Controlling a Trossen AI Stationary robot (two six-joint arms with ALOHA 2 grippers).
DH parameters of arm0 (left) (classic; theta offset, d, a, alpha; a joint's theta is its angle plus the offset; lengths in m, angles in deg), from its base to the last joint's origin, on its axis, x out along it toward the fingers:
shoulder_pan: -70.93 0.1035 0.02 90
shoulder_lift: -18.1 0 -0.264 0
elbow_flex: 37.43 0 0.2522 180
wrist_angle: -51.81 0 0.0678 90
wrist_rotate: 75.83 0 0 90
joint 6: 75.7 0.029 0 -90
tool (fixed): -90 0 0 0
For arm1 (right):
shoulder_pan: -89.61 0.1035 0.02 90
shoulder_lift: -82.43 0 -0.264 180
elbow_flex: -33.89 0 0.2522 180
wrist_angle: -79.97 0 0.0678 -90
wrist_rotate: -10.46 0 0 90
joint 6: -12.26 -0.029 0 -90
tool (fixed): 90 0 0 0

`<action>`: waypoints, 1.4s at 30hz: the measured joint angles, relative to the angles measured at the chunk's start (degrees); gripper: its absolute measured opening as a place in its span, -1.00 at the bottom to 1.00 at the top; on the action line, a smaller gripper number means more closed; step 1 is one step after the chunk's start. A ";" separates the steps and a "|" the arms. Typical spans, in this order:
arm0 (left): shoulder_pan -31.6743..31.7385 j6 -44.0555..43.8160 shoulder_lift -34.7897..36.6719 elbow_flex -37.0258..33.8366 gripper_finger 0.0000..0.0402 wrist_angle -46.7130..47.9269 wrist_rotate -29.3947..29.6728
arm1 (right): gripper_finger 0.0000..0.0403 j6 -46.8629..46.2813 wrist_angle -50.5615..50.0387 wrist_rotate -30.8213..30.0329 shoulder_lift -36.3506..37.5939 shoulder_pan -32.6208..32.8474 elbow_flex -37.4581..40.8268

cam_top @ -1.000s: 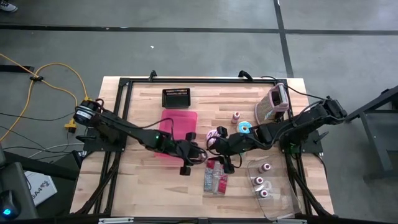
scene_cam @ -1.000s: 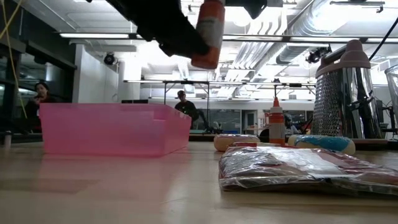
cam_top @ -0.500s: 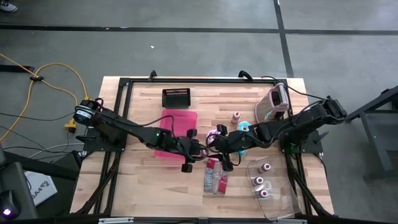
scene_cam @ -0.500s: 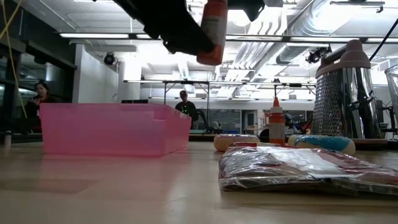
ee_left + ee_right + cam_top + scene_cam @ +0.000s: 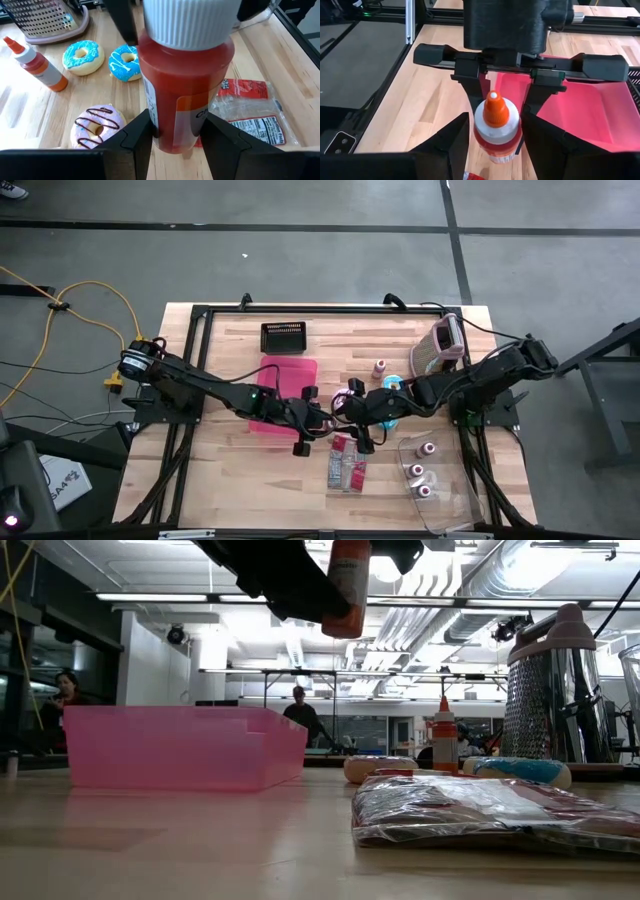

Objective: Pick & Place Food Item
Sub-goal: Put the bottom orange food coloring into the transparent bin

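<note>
Gripping one red sauce bottle (image 5: pixel 185 95) in mid-air at the high view's centre, the left gripper (image 5: pixel 322 420) has jaws closed on it; the right gripper's are still closing around its top. A handover seems underway; placing into the pink bin (image 5: pixel 285 380) remains.

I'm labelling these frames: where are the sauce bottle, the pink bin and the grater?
sauce bottle (image 5: pixel 187 95), left wrist view, red body.
pink bin (image 5: pixel 180 748), low view, front wall.
grater (image 5: pixel 556 700), low view, metal face.
</note>
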 joint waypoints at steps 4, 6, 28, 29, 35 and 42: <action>0.00 0.00 -0.02 0.00 -0.30 0.00 0.00 | -0.23 0.02 0.13 0.02 0.00 -0.01 0.00; 0.00 0.00 -0.02 0.00 -0.30 0.00 0.00 | -0.28 0.04 0.12 0.02 0.00 -0.01 0.00; 0.00 -0.46 -0.02 0.00 -0.16 0.02 -0.04 | -0.46 0.14 0.29 0.00 -0.02 0.00 0.00; 0.00 -0.53 -0.02 0.00 -0.13 0.02 -0.02 | -0.46 0.00 0.27 0.03 -0.02 -0.02 0.00; 0.00 -0.87 -0.04 0.00 -0.08 0.02 0.00 | -0.46 -0.02 0.24 0.09 -0.02 0.00 0.00; -0.02 -0.98 -0.04 -0.02 -0.07 0.02 -0.02 | -0.46 -2.73 -1.16 -0.12 -0.03 0.11 0.00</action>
